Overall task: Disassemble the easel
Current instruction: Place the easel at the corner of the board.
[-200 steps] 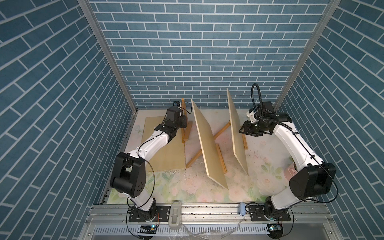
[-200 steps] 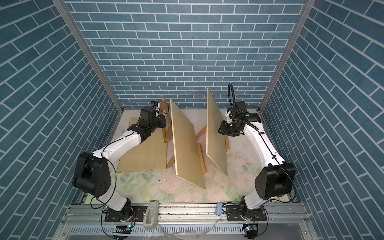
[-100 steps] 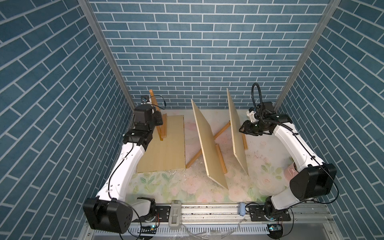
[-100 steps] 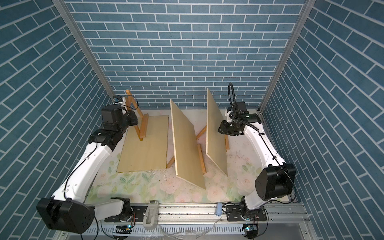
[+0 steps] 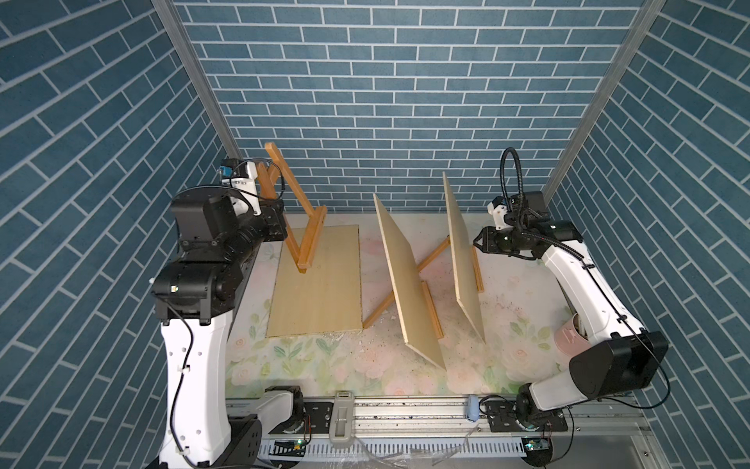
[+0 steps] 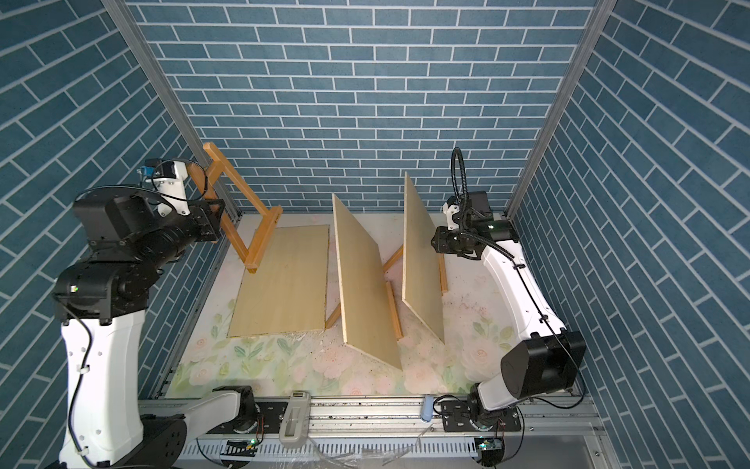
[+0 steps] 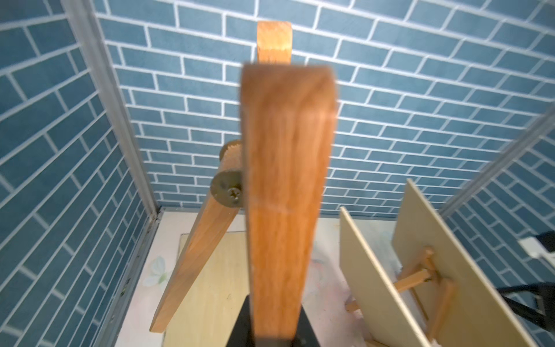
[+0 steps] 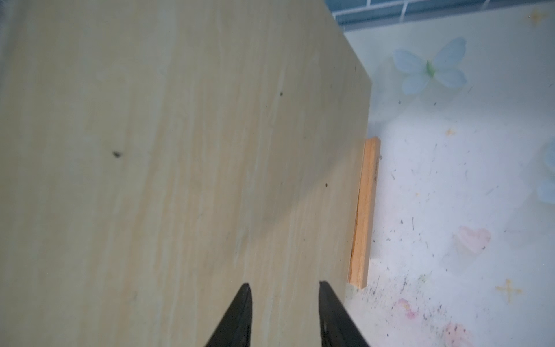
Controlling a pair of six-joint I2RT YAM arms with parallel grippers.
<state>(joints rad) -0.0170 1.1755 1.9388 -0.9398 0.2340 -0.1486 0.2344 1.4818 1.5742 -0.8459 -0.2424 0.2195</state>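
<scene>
I'm looking at a robot lab cell: printed blue-brick panels (image 5: 385, 101) are boxing in a flower-patterned desk (image 5: 316, 365), while the left arm (image 5: 195, 357) and right arm (image 5: 584, 292) are sitting mounted on an aluminium rail (image 5: 406, 416).

Reference: middle board (image 5: 408, 280), standing tilted on the table mat (image 5: 324, 365).
1. flat board (image 5: 320, 284): lying on the mat, just left of the middle board.
2. easel frame (image 5: 312, 237): left of the middle board, over the flat board's far end, in my left claw (image 5: 284, 225).
3. wooden leg (image 5: 379, 309): emerging at the middle board's left side, passing behind it.
4. ledge strip (image 5: 431, 308): low against the middle board's right face.
5. right board (image 5: 462, 260): right of the middle board, apart, likewise tilted.
6. my right claw (image 5: 477, 243): right of the right board, beside its face.
</scene>
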